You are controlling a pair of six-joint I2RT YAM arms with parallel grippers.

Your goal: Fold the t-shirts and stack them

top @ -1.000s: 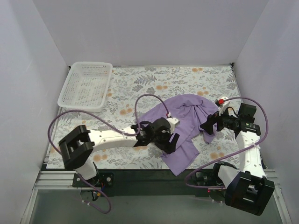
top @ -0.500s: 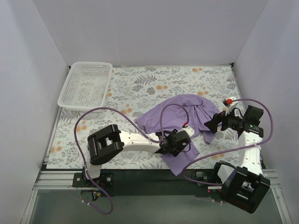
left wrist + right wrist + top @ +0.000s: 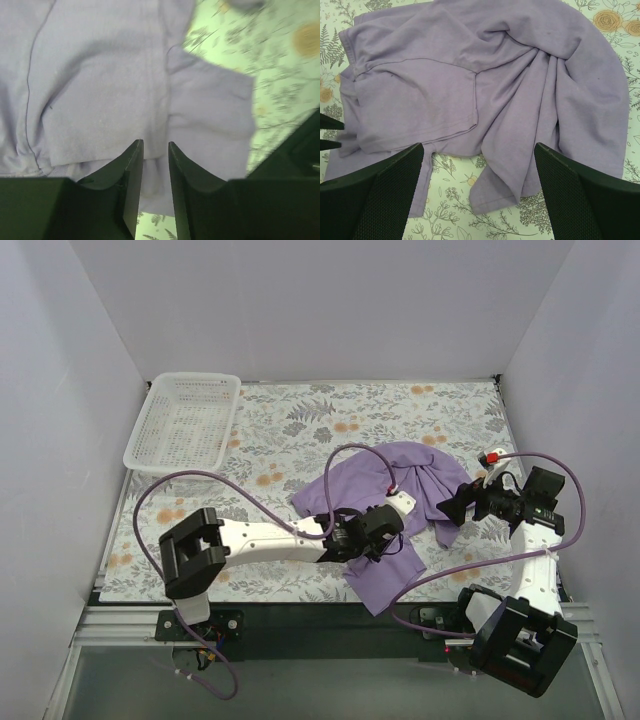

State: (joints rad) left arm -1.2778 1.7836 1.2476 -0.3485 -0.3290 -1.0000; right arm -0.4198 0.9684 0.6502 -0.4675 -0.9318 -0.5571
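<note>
Purple t-shirt (image 3: 420,465) lies crumpled & unfolded on the flowered table cover (image 3: 300,425), right of centre, w/ its near end reaching the table's near edge. Your L pincer (image 3: 378,540) hovers above the shirt's near part. From the L wrist cam its jaws stand close together w/ only a narrow slot between them. Cloth shows in that slot, but it's not actually clamped. A short sleeve lies flat just right of the fingers (image 3: 131,165). Your R pincer (image 3: 452,508) sits at the shirt's right edge, jaws spread wide, hovering above the cloth. The R wrist cam looks down on bunched folds & a seam. White plastic basket (image 3: 185,425) sits at the far-left corner, well apart from the shirt.
</note>
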